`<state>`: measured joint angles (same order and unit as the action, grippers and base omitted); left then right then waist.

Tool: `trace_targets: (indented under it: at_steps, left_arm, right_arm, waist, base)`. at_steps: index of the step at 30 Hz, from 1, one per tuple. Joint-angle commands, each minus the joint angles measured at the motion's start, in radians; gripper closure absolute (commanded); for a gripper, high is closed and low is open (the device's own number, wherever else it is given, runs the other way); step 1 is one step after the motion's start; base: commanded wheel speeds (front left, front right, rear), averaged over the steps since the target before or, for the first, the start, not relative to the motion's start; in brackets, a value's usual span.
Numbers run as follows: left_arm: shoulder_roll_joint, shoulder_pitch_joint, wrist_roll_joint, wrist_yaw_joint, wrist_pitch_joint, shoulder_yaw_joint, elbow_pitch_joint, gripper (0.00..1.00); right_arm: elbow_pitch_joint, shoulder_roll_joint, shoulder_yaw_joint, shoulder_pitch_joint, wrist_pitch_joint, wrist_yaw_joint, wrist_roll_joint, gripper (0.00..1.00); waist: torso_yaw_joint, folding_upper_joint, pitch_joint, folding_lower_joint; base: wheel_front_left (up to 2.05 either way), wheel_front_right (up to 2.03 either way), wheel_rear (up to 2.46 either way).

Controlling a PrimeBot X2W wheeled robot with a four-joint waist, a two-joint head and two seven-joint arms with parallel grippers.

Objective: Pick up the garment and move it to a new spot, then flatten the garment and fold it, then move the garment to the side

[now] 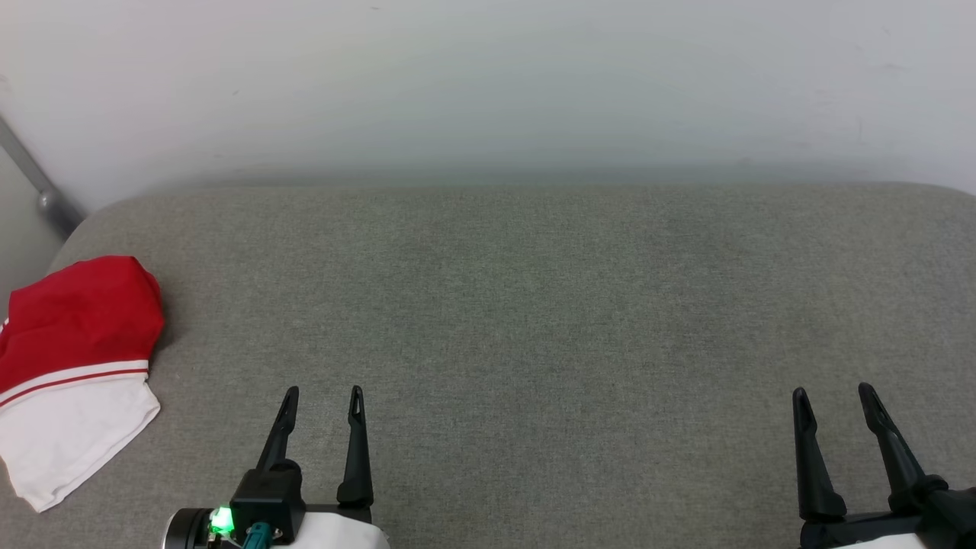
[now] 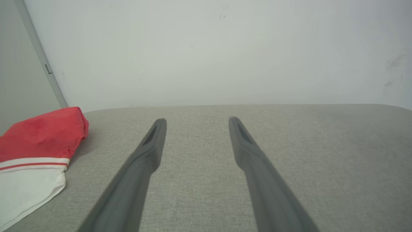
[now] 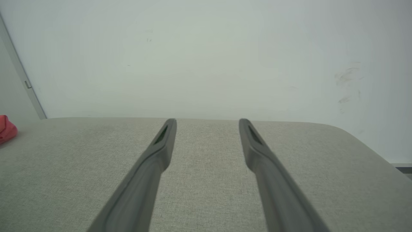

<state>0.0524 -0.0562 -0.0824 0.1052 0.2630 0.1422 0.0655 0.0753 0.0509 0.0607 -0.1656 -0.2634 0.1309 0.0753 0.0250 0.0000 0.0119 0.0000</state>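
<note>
The garment point(image 1: 72, 358) lies folded at the far left edge of the grey fabric surface point(image 1: 534, 305), red on top with a red-white striped band and a white part toward me. It also appears at the left of the left wrist view as the garment point(image 2: 35, 151), and a red corner of the garment point(image 3: 6, 129) shows in the right wrist view. My left gripper point(image 1: 324, 393) is open at the lower left, empty, well right of the garment. My right gripper point(image 1: 833, 393) is open and empty at the lower right. The same open fingers show as left gripper point(image 2: 197, 120) and right gripper point(image 3: 207, 120).
A pale wall point(image 1: 488, 76) rises behind the surface's far edge. A grey metal post point(image 1: 38, 187) slants at the far left corner. The surface rounds off at its right end point(image 3: 363, 141).
</note>
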Motion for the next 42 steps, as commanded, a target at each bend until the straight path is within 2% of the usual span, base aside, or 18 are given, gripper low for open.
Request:
trace_targets:
  at_steps: [1, 27, 35, 42]
  left_arm:
    - [-0.002, -0.006, -0.002, -0.005, 0.003, -0.004, 0.002, 0.0]
    - [-0.003, 0.0, -0.017, 0.012, 0.003, -0.002, 0.027, 0.0]
    - [-0.003, 0.007, -0.014, 0.021, 0.003, -0.005, 0.03, 0.0]
    - [-0.003, 0.014, -0.022, 0.034, 0.003, -0.016, 0.027, 0.0]
  right_arm:
    - [-0.001, -0.001, 0.001, -0.006, -0.002, 0.0, 0.005, 0.0]
    - [-0.029, -0.001, -0.006, -0.016, -0.002, 0.0, 0.049, 0.0]
    - [-0.016, -0.001, -0.011, -0.022, -0.002, 0.0, 0.046, 0.0]
    - [-0.003, -0.001, -0.011, -0.023, -0.002, 0.0, 0.04, 0.0]
  waist:
    - [0.0, 0.0, 0.0, 0.0]
    - [0.015, 0.0, 0.0, 0.0]
    - [0.069, 0.0, 0.001, 0.0]
    - [0.162, 0.0, 0.011, 0.0]
  base:
    - [0.0, 0.0, 0.0]
    - [0.0, 0.0, 0.0]
    - [0.0, 0.0, 0.0]
    - [0.0, 0.0, 0.0]
